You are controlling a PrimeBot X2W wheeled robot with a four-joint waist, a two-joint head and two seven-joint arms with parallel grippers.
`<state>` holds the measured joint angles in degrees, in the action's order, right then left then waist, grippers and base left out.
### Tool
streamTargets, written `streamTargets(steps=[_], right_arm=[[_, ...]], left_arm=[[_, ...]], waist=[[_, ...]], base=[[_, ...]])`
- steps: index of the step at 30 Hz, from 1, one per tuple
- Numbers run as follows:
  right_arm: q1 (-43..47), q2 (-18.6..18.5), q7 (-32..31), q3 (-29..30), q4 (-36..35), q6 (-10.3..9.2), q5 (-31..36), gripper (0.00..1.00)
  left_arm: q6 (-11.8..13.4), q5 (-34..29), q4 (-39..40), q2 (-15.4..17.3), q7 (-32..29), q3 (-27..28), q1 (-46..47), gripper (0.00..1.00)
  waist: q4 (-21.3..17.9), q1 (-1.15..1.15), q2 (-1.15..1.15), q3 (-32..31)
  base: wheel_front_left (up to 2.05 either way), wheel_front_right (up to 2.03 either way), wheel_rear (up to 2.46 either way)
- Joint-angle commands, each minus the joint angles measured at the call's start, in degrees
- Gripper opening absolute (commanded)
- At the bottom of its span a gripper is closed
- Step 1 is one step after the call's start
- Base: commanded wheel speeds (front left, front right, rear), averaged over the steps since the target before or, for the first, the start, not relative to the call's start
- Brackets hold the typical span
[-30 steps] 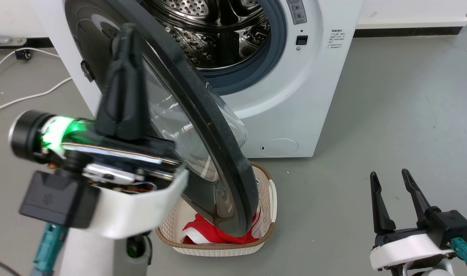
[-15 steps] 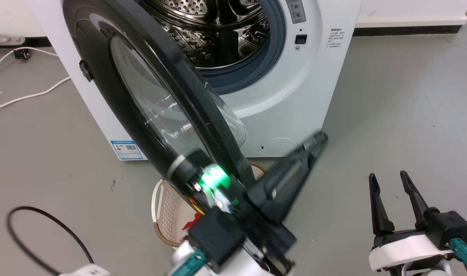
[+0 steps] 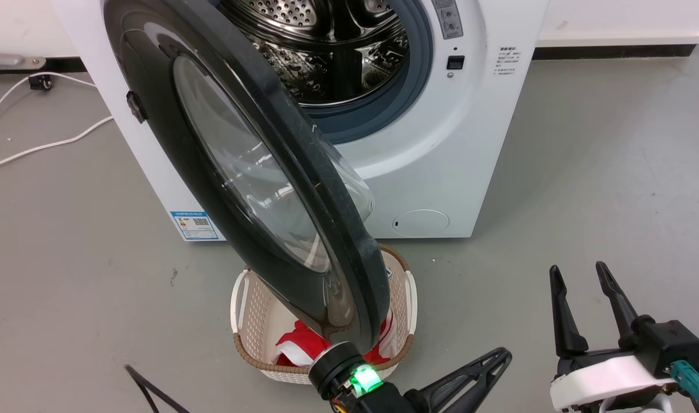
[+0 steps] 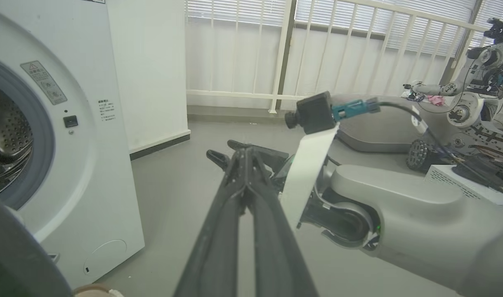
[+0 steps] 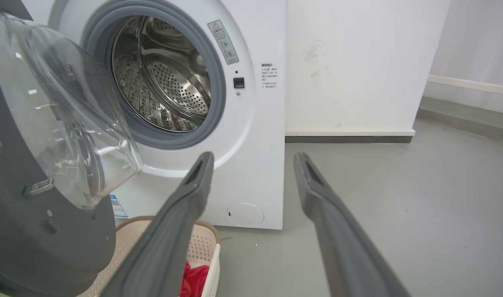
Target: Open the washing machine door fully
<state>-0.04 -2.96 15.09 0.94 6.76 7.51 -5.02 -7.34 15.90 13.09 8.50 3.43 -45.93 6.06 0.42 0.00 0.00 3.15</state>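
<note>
The white washing machine stands at the top of the head view with its steel drum exposed. Its washing machine door, a black disc with a clear glass bowl, is swung out to the left, its lower edge hanging over a basket. My left gripper lies at the bottom centre, shut and empty, pointing right and apart from the door. In the left wrist view my left gripper has its fingers pressed together. My right gripper is open at the lower right. In the right wrist view the right gripper faces the machine and the door.
A cream perforated basket holding red cloth sits on the floor under the door. A round white filter cap is low on the machine front. White cables trail across the floor at left. Bare grey floor lies to the right.
My left arm has dropped from in front of the door's outer face down to the bottom centre, clear of the door. The door holds about the same angle. The right gripper has not moved.
</note>
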Motion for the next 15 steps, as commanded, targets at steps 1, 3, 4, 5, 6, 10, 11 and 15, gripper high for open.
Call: streamTargets(steps=[1,3,4,5,6,10,11,15], right_arm=[[0.1,0.17,0.09,-0.18,-0.07,-0.04,-0.31,1.0],[0.05,0.17,0.09,-0.34,-0.02,-0.04,-0.38,1.0],[-0.04,0.17,0.09,-0.42,0.03,-0.04,-0.45,1.0],[-0.18,0.17,0.09,-0.51,0.1,-0.04,-0.49,1.0],[-0.35,0.17,0.09,-0.59,0.15,-0.04,-0.55,1.0],[-0.9,0.17,0.09,-0.7,0.26,-0.04,-0.69,1.0],[-1.01,0.17,0.09,-0.73,0.33,-0.04,-0.71,1.0],[-1.24,0.17,0.09,-1.02,0.51,-0.04,-0.82,1.0]], left_arm=[[0.36,0.25,-0.88,0.05,-0.12,-0.01,-0.4,0.0],[0.68,0.31,-2.39,-0.04,-0.23,0.22,-0.25,0.0],[0.94,0.19,-3.2,-0.07,-0.15,0.63,0.24,0.0],[1.29,0.14,-3.91,-0.22,0.07,1.11,0.78,0.0],[1.68,0.02,-4.73,-0.37,0.32,1.72,1.45,0.0],[3.63,-0.36,-7.51,-1.14,1.71,4.37,3.72,0.0],[4.1,-0.42,-8.24,-1.26,1.97,5.16,4.35,0.0],[6.07,-0.56,-10.59,-1.61,3.03,7.54,6.36,0.0]], waist=[[0.0,0.0,0.0,0.03],[-0.03,0.0,0.0,0.18],[-0.09,0.0,0.0,0.25],[-0.17,0.0,0.0,0.38],[-0.26,0.0,0.0,0.46],[-0.63,0.0,0.0,0.99],[-0.73,0.0,0.0,1.12],[-1.2,0.0,0.0,1.65]], base=[[0.0,0.0,0.0],[0.0,0.0,0.0],[0.0,0.0,0.0],[0.0,0.0,0.0],[0.0,0.0,0.0],[0.0,0.0,0.0],[0.0,0.0,0.0],[0.0,0.0,0.0]])
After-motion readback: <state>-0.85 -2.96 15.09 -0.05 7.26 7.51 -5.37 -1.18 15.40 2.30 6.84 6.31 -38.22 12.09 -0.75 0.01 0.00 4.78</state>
